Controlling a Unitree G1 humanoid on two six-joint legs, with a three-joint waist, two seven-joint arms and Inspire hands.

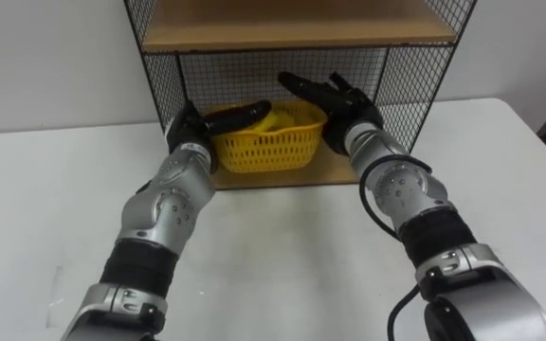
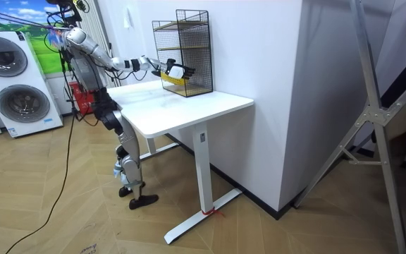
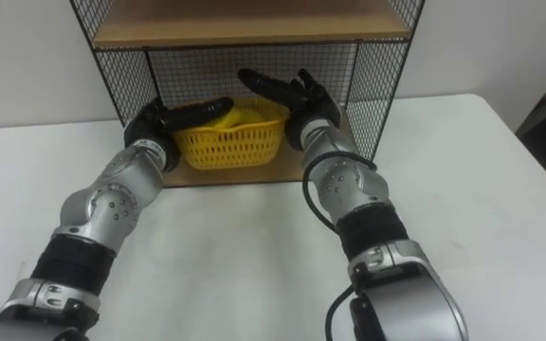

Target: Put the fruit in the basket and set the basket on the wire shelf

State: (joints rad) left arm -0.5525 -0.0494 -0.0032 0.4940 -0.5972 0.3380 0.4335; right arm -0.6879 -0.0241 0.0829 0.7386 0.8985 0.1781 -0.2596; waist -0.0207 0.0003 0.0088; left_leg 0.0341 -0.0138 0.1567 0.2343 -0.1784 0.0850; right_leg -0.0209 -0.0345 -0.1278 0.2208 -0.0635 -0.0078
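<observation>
We see the yellow basket (image 1: 265, 147) held up between the 2 hands above the bottom board (image 1: 335, 170) of the wire shelf (image 1: 159, 85), with yellow fruit (image 1: 278, 120) lying inside it. The basket's long axis runs left to right, so its 2 short ends face the 2 hands. The left hand (image 1: 190, 128) is at the left end, its fingers (image 1: 245, 114) stretched straight along the rim and pressing on the basket to hold it with the other hand. The right hand (image 1: 335, 102) presses against the right end, holding the basket with the left hand. The left hand is the closer of the 2. We judge the placing nearly done. Both hands lie inside the shelf's mouth, so drawing back means coming straight toward the robot over the white table (image 1: 55, 189).
</observation>
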